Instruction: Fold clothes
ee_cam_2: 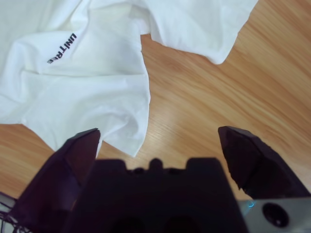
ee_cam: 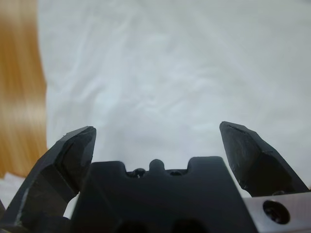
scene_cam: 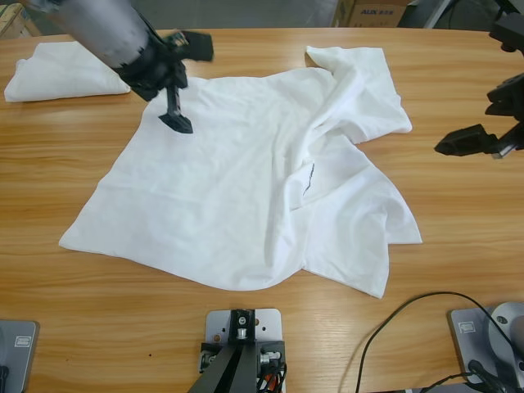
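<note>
Shirt (scene_cam: 237, 196) is thin, limp, light (bunches when dragged); pinch a hem corner. Your left hand (scene_cam: 174, 115) hangs spread above it, right hand (scene_cam: 471, 141) spread over table (scene_cam: 458, 270).

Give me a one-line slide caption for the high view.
Left gripper, jaws open, over the spread white T-shirt; right gripper open beside it; a folded shirt lies at the wooden table corner.

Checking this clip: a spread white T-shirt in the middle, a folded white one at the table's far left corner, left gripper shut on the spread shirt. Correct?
Not quite. The left gripper is open, jaws spread above the spread T-shirt and holding nothing, as the left wrist view shows. The folded T-shirt at the far left corner is right.
</note>
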### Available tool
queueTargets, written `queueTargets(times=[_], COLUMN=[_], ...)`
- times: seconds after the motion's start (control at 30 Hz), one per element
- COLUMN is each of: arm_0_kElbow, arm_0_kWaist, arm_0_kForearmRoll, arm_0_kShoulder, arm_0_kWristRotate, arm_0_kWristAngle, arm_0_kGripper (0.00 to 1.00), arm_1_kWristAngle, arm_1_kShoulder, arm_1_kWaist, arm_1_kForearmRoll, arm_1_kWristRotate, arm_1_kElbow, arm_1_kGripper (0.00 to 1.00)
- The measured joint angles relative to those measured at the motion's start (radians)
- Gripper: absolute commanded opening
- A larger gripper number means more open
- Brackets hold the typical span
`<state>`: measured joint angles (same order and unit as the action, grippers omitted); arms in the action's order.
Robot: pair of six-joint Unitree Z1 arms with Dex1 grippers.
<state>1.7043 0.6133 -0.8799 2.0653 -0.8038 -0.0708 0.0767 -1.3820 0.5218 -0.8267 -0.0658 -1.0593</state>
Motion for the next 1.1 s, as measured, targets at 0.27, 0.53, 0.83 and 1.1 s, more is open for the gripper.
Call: queueTargets(times=[0.27, 0.53, 0.83, 1.1], arm_0_kElbow=[0.03, 0.032, 0.066, 0.121], arm_0_kWaist=[0.0, -0.001, -0.109, -0.271], arm_0_kForearmRoll=[-0.001, -0.003, -0.031, -0.057], arm_0_kShoulder=[0.121, 0.208, 0.224, 0.249], arm_0_kWristRotate=[-0.156, -0.169, -0.111, 0.151], arm_0_kWristAngle=[0.011, 0.036, 0.055, 0.101], arm_0_kGripper=[1.0, 1.0, 1.0, 1.0], arm_1_kWristAngle=[-0.01, -0.012, -0.012, -0.013], arm_1_kShoulder=[-0.028, -0.061, -0.061, -0.079], arm_1_kWaist=[-0.052, -0.056, -0.057, -0.057], arm_1_kForearmRoll=[0.02, 0.024, 0.024, 0.024], arm_1_kWristRotate=[0.0, 0.0, 0.0, 0.0], arm_1_kElbow=[0.0, -0.001, -0.014, -0.015], arm_1_kGripper=[1.0, 1.0, 1.0, 1.0])
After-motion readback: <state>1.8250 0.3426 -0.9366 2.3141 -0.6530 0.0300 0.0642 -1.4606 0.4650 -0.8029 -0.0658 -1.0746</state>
